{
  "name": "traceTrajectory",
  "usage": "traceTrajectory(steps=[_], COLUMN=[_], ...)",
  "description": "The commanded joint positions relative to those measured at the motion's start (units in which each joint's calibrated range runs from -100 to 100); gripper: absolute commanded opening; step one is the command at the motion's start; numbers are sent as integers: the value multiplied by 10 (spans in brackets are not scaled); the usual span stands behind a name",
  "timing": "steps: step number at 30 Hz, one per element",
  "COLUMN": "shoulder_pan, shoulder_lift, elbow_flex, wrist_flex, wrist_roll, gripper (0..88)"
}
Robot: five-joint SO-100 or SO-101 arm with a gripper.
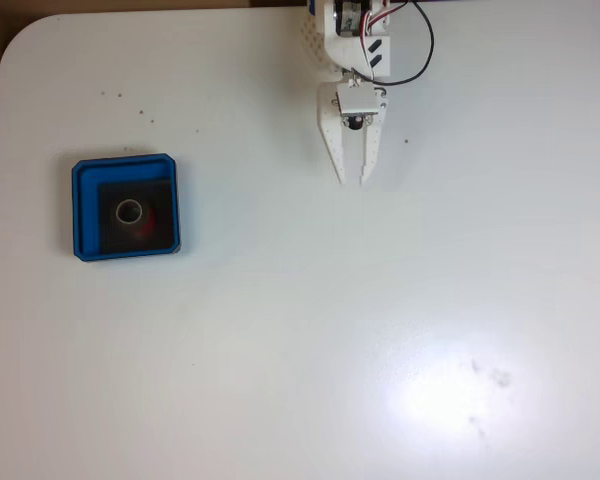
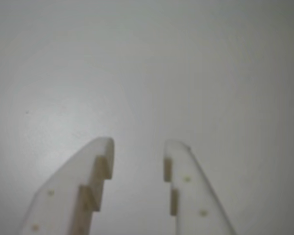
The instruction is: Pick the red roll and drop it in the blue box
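The white plastic two-finger gripper [image 1: 352,181] hangs near the top of the fixed view, fingertips pointing down the picture, and the jaws stand apart with a clear gap between the tips; nothing sits between them, nothing touches them, just bare table under the gap; the wrist view confirms it, gripper [image 2: 137,149] coming up from the bottom edge, two pale stepped fingers [image 2: 95,171] spread with plain white surface showing between.

Over to the left of the fixed view, well apart from the gripper, lies the shallow square bright-blue box [image 1: 84,205] with rounded corners, thick rim and black inner floor; inside it, on that dark floor, rests the small red roll [image 1: 146,221], a tape-like ring with a pale hollow core and a dab of red along its right side; it lies roughly in the middle of the floor, clear of the rim.

The glossy white table [image 1: 380,330] carries a few dark specks and a bright glare patch at lower right; a black cable [image 1: 425,55] loops beside the arm's white body; the wrist view gives the fingers' inner notches close up.
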Motion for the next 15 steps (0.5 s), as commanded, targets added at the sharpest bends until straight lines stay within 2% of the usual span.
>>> traceTrajectory(steps=[1, 15], shoulder_pan=[-2, -1], shoulder_lift=[-4, -4], elbow_flex=[9, 9], wrist_flex=[-5, -6], wrist_roll=[-2, 0], gripper=[25, 25])
